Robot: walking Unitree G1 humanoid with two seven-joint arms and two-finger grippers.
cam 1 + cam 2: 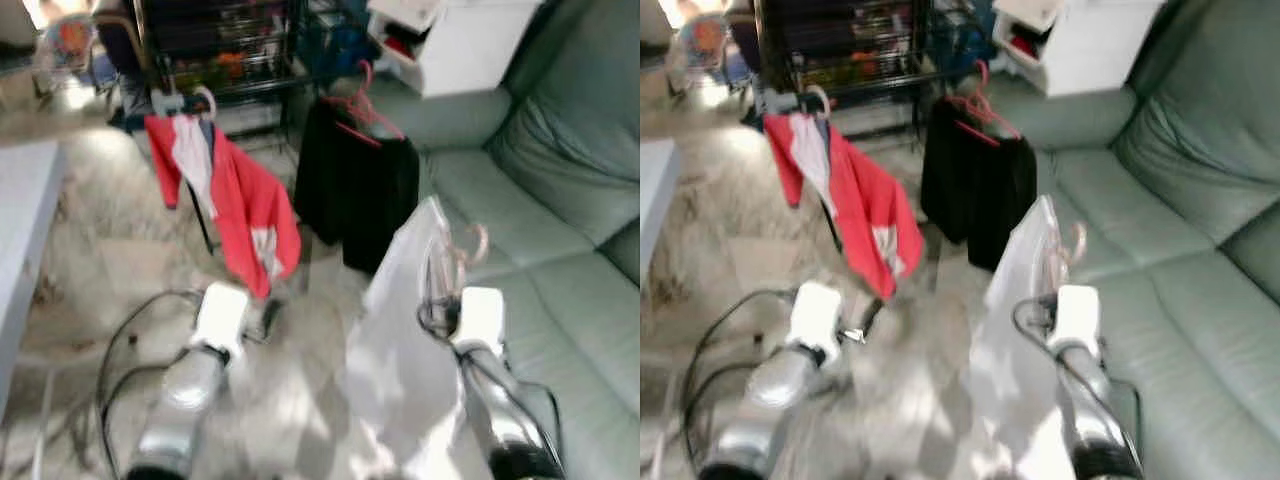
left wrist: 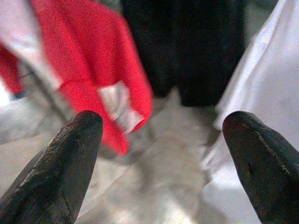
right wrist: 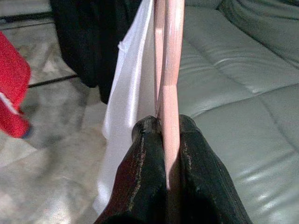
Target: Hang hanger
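My right gripper (image 3: 167, 124) is shut on the lower part of a pink hanger (image 3: 169, 70), held up over the sofa's front edge. A white garment (image 1: 400, 340) hangs from that hanger (image 1: 470, 245) and drapes down beside my right arm. My left gripper (image 2: 162, 119) is open with nothing between its fingers, low over the floor. It faces a red garment (image 1: 245, 200) that hangs from a white hook. To the right of the red one hangs a black garment (image 1: 355, 190) on a red hanger (image 1: 362, 110).
A grey-green sofa (image 1: 520, 200) fills the right side. A white table (image 1: 20, 220) stands at the left edge. At the back are a black wire shelf (image 1: 220, 40) and a white box (image 1: 460, 40). Black cables (image 1: 120, 340) loop along my arms above the pale floor.
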